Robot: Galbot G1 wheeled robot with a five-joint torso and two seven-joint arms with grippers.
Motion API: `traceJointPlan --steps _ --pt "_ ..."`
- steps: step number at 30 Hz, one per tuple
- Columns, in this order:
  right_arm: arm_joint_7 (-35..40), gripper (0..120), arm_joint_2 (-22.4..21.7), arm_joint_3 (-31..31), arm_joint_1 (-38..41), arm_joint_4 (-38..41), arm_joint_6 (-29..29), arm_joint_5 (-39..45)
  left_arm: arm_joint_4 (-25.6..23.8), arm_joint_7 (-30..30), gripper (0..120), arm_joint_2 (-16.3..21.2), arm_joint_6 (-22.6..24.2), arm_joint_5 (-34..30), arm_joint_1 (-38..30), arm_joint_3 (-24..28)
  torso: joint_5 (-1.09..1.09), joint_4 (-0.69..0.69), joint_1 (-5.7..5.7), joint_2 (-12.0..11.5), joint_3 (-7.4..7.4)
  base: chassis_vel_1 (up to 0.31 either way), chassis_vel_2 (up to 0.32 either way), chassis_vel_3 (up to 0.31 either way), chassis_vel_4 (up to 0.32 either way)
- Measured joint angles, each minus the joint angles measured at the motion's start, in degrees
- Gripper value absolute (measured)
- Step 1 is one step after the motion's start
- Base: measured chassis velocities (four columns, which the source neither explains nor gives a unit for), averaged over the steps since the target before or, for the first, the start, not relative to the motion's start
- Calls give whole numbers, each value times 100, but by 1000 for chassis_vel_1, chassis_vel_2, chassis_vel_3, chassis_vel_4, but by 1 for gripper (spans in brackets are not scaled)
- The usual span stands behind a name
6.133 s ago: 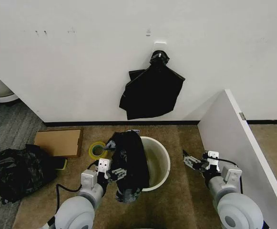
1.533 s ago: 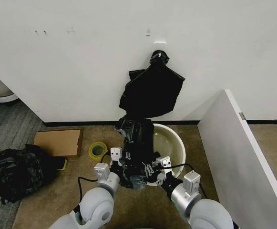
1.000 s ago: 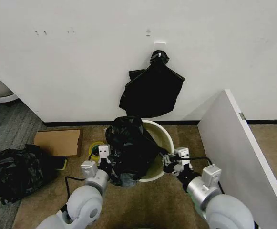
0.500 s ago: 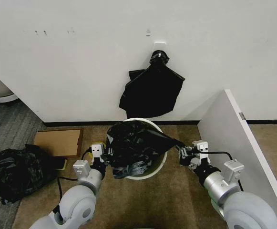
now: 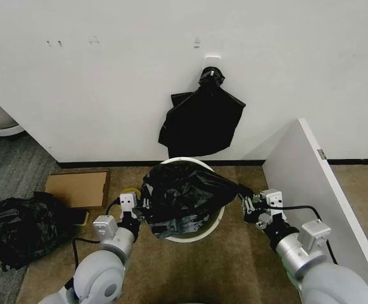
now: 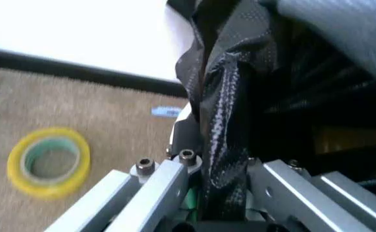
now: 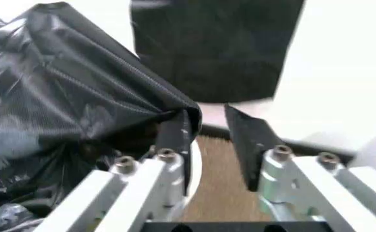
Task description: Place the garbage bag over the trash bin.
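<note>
You are looking down from the robot's head at a brown carpeted floor (image 5: 234,272) that meets a white wall (image 5: 107,82). The trash bin (image 5: 190,235), a round white bucket, stands on the carpet near the wall's black baseboard, between the two arms. The garbage bag (image 5: 184,193), glossy, wrinkled and black, is stretched sideways across the top of the bin, covering most of its opening; the bin's white rim shows at the far edge and along the near edge under the plastic.

The left gripper (image 5: 137,212) sits at the bin's left side, its fingers pinching a gathered fold of the bag. In the left wrist view that fold (image 6: 223,145) runs down between the two metal fingers (image 6: 168,183).

The right gripper (image 5: 247,201) is at the bin's right side, where the bag tapers to a point. In the right wrist view one dark fingertip (image 7: 174,140) lies against the bag's edge (image 7: 78,92) and the other stands apart, with carpet showing in the gap; you cannot tell whether the fingers actually grip the plastic.

A yellow tape roll (image 6: 46,162) lies on the carpet left of the bin, beside a flat cardboard box (image 5: 77,189). A lumpy mound of black plastic (image 5: 19,225) lies at the carpet's left edge. A bundle of black bags (image 5: 199,120) hangs on the wall above the bin. A white partition panel (image 5: 310,183) stands along the right.
</note>
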Motion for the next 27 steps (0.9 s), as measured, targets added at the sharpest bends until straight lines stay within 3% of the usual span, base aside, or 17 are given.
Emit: traceJointPlan --steps 5,10,12,18,22,24,27 --pt "-507 41 -356 -97 -182 22 415 -819 -202 -43 0 2 51 -39 336 -53 -1 7 0 0 0 0 0 0 0" --pt "-1169 62 -621 71 -728 -132 1426 -2408 -264 -104 0 39 115 -193 326 -61 1 -2 0 0 0 0 0 0 0" --pt "-1233 64 -650 54 -732 -180 1603 -2631 -272 -109 0 39 122 -201 324 -61 0 1 0 0 0 0 0 0 0" --pt "-1468 90 -838 98 -487 -466 2595 -3859 -334 -133 0 69 175 -252 281 -61 1 3 0 0 0 0 0 0 0" --pt "-1547 99 -892 99 -363 -571 2874 -4437 -341 -142 0 64 198 -260 279 -41 0 3 0 0 0 0 0 0 0" --pt "-1625 100 -915 70 -297 -706 3178 -5144 -341 -146 0 22 221 -262 263 2 0 3 0 0 0 0 0 0 0" --pt "-1648 100 -932 31 -274 -776 3291 -5553 -341 -150 0 -10 243 -264 230 42 1 1 0 0 0 0 0 0 0"
